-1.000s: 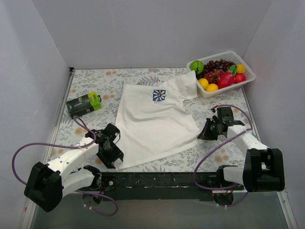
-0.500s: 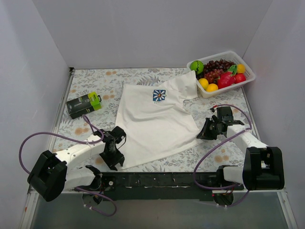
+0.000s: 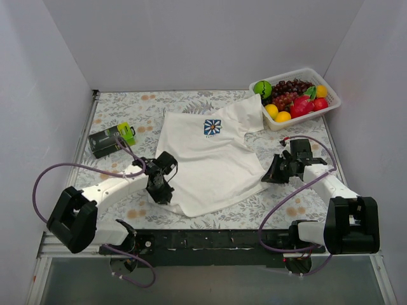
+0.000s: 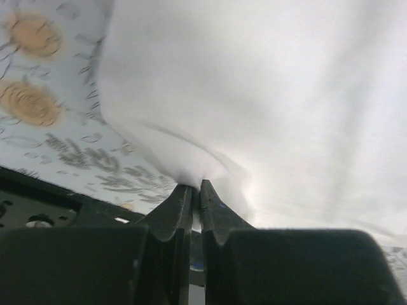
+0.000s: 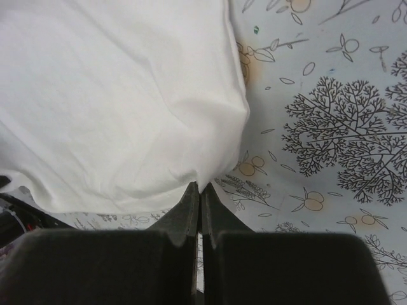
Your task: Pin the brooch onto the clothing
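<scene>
T-shirt (image 3: 210,162), white, limp and light, lies spread mid-worktop (image 3: 127,114), blue flower print (image 3: 212,127) up. Left jaws clench its near-left edge; right jaws pinch its near-right corner. Soft cloth will likely sag and bunch, so hems suit gripping. Fruit basket (image 3: 331,95) crowds the far right, a green-black box (image 3: 111,138) the left. Brooch not visible.

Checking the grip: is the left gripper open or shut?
Shut: the left gripper pinches a fold of the shirt.
</scene>
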You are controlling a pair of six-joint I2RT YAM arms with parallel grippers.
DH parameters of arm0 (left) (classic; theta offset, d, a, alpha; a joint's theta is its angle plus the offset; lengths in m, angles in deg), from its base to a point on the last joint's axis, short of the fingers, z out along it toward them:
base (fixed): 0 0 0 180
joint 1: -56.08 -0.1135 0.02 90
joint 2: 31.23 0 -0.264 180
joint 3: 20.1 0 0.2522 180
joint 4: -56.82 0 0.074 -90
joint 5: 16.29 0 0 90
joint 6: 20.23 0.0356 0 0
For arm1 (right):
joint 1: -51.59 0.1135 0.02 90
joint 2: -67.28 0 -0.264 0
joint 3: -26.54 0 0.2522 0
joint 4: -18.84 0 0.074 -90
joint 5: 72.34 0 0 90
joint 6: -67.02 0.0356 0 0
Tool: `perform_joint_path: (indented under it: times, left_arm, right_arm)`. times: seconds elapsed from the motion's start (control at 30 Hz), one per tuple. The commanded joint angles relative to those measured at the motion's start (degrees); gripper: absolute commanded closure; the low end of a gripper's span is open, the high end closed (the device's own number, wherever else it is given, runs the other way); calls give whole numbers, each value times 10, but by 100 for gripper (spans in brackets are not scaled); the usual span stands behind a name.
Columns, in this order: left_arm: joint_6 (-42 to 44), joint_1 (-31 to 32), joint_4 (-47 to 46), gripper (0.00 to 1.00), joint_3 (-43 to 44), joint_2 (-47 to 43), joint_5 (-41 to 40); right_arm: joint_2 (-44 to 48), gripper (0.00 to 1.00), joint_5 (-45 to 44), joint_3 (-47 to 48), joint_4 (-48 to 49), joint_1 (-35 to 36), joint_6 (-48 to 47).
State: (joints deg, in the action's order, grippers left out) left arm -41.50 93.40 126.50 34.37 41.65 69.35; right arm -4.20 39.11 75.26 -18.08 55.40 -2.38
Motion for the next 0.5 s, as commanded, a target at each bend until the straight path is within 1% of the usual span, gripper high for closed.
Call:
perform_joint_path:
  times: [0.0, 0.1, 0.17, 0.2, 0.23, 0.27, 0.3, 0.37, 0.4, 0.43, 0.47]
  left_arm:
    - [58, -4, -36, 100, 106, 38, -69]
    - [113, -32, -56, 100, 181, 73, -70]
    - [153, -74, -79, 100, 216, 92, -52]
    - [169, -89, -87, 100, 256, 96, -28]
    - [180, -115, -103, 100, 276, 101, -20]
    - [192, -124, -107, 100, 303, 110, -14]
    - [218, -132, -109, 100, 354, 117, -11]
    - [245, -148, -107, 100, 418, 131, -12]
    - [271, -153, -104, 100, 490, 150, -9]
    - [285, -159, -93, 100, 527, 161, -8]
    - [297, -160, -85, 100, 563, 174, -10]
  right_arm:
    - [24, 99, 28, 65, -10, -1, -11]
    - [28, 99, 32, 107, -11, 4, -1]
    - [22, 99, 36, 138, -12, 7, 11]
    - [19, 99, 37, 174, -12, 11, 14]
    - [14, 99, 39, 192, -12, 12, 19]
    - [7, 99, 42, 210, -13, 12, 29]
    - [3, 99, 46, 253, -14, 14, 35]
    - [-9, 99, 54, 296, -9, 16, 51]
    - [-14, 99, 58, 319, -10, 16, 55]
    - [-19, 99, 60, 370, -8, 17, 59]
    - [-33, 99, 61, 400, -17, 17, 62]
